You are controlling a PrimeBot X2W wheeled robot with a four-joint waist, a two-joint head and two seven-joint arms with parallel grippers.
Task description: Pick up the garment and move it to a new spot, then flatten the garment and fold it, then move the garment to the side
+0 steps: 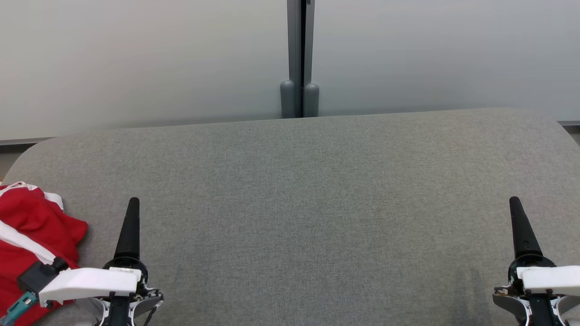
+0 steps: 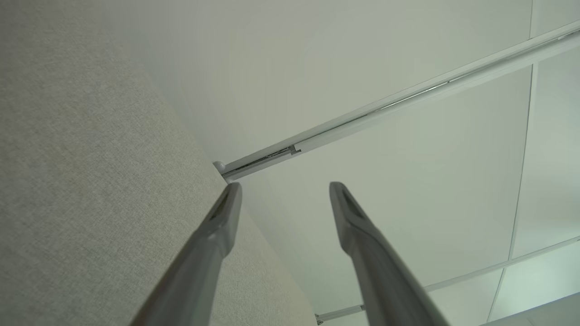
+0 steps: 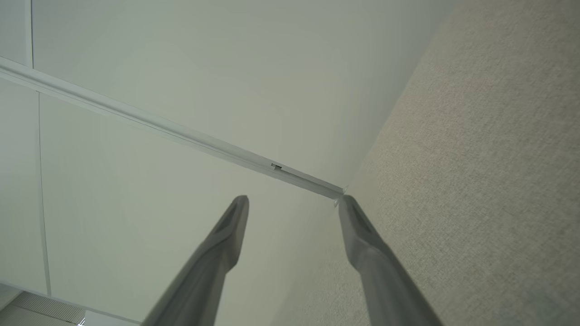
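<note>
Since the garment (image 1: 31, 235) lies bunched up just beside our left gripper (image 2: 285, 190), we think no step is done. That gripper and our right gripper (image 3: 294, 201) are spread wide and empty.

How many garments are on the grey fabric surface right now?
1: a crumpled red garment with white trim, near left on the grey surface, cut off by the frame; others could lie beyond.

Red garment (image 1: 31, 244) with white trim, plain grey tabletop (image 1: 299, 203).

text: none legible | labels: none | brands: none | numbers: none
</note>
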